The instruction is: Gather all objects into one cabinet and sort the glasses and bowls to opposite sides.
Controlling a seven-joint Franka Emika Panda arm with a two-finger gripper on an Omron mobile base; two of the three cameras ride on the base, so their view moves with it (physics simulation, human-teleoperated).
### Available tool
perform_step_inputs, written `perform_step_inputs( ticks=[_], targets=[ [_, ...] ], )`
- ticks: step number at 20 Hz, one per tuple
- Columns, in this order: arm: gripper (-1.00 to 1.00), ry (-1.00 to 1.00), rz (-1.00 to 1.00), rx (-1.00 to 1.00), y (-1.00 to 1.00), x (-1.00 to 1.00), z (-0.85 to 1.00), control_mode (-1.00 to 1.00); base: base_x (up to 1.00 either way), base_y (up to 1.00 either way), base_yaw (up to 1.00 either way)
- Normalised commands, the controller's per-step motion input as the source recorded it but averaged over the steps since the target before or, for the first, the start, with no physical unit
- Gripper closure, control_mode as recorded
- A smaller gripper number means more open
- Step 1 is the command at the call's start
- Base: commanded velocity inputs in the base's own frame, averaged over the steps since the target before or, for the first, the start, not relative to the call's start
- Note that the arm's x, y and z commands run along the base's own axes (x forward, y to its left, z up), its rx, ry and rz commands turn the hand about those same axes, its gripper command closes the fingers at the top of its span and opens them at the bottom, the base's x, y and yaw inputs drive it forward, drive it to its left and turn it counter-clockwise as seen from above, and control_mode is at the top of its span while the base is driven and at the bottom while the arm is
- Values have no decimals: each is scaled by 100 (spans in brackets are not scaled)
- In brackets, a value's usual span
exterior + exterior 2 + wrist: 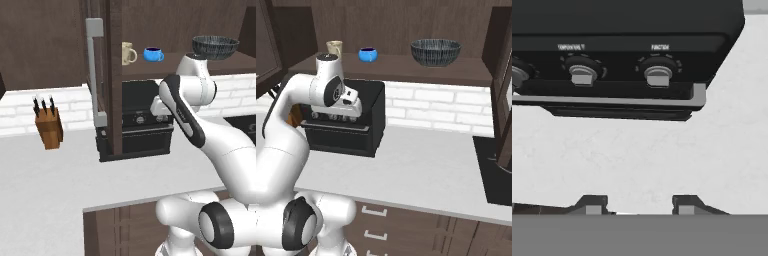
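Observation:
The cabinet's door stands open, its grey bar handle (94, 75) facing me. On the cabinet's shelf (396, 69) stand a beige mug (128, 53), a small blue mug (153, 54) and, farther right, a wide dark ribbed bowl (435, 51). The glasses are the two mugs. My gripper (639, 206) hangs below the shelf in front of the black toaster oven, pointing down at the white counter. Its fingers are open with nothing between them. The hand (351, 100) sits well under the two mugs.
The black toaster oven (348, 130) with its knobs (658, 75) stands on the counter under the shelf. A wooden knife block (49, 127) is at the left. A dark recessed panel (496, 172) lies at the right, with another open door (502, 75) above it.

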Motion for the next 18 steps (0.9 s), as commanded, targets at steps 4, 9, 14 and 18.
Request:
perform_step_inputs(
  ticks=[4, 9, 14, 18],
  targets=[
    [-100, 0, 0, 2, 0, 0, -3, -100, 0, 0, 0],
    [-100, -7, 0, -1, -6, -22, -22, -100, 0, 0, 0],
    [-100, -32, 0, -15, -3, -35, 6, -100, 0, 0, 0],
    [-100, -47, 0, -21, -7, -35, 39, -100, 0, 0, 0]
  ],
)
